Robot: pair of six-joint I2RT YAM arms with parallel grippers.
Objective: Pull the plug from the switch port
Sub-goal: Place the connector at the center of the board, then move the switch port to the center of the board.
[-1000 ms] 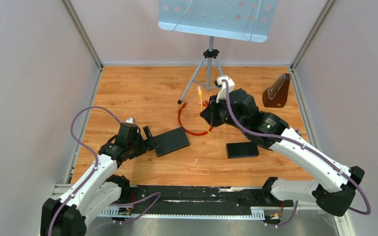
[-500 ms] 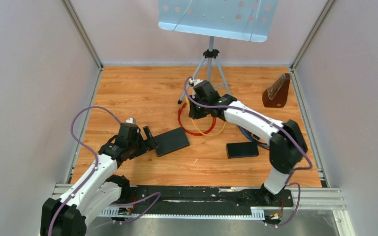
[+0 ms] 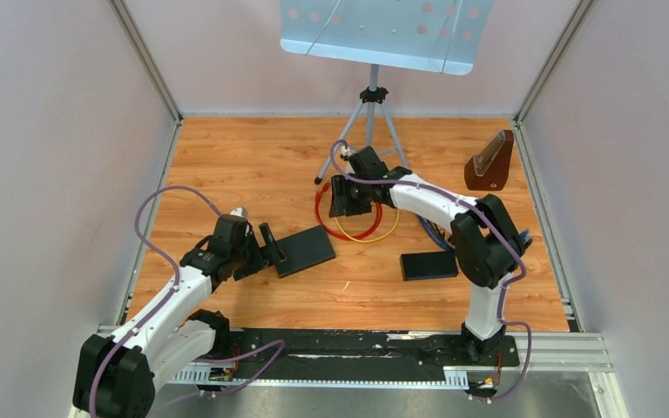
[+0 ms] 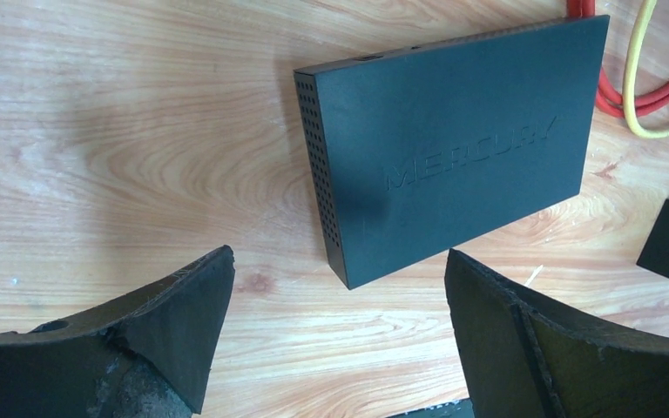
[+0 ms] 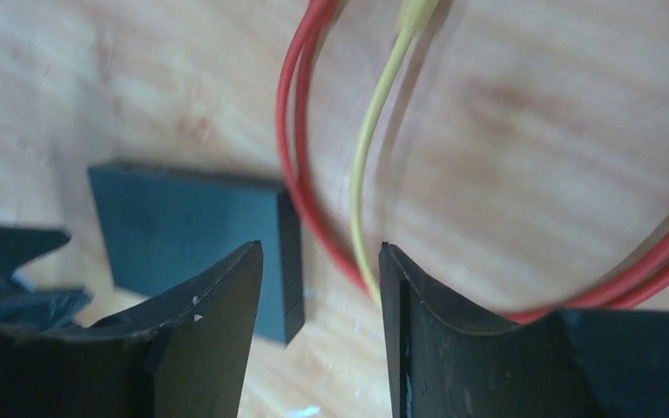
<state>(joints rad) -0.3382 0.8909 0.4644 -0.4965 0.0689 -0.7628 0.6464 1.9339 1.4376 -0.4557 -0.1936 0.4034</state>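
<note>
The switch (image 4: 453, 157) is a flat black box marked MERCURY, lying on the wooden floor (image 3: 226, 174). In the top view the switch (image 3: 307, 250) sits just right of my left gripper (image 3: 270, 247). My left gripper (image 4: 338, 254) is open and holds nothing, its jaws standing wide at the switch's near corner. A red cable (image 4: 588, 9) passes the switch's back right corner; its plug and the port are hidden. My right gripper (image 5: 320, 247) is open over the red cable (image 5: 300, 174) and the yellow cable (image 5: 366, 174). The yellow cable's thicker end (image 5: 418, 13) lies loose on the floor.
A second black box (image 3: 429, 265) lies right of the cable coils (image 3: 361, 228). A music stand's tripod (image 3: 368, 113) stands behind the right gripper (image 3: 341, 198). A brown metronome (image 3: 489, 163) sits at the back right. Walls close in both sides.
My right arm came down to the left over the cables and its jaws opened; the yellow cable it held up now lies on the floor. The left gripper edged toward the switch.
</note>
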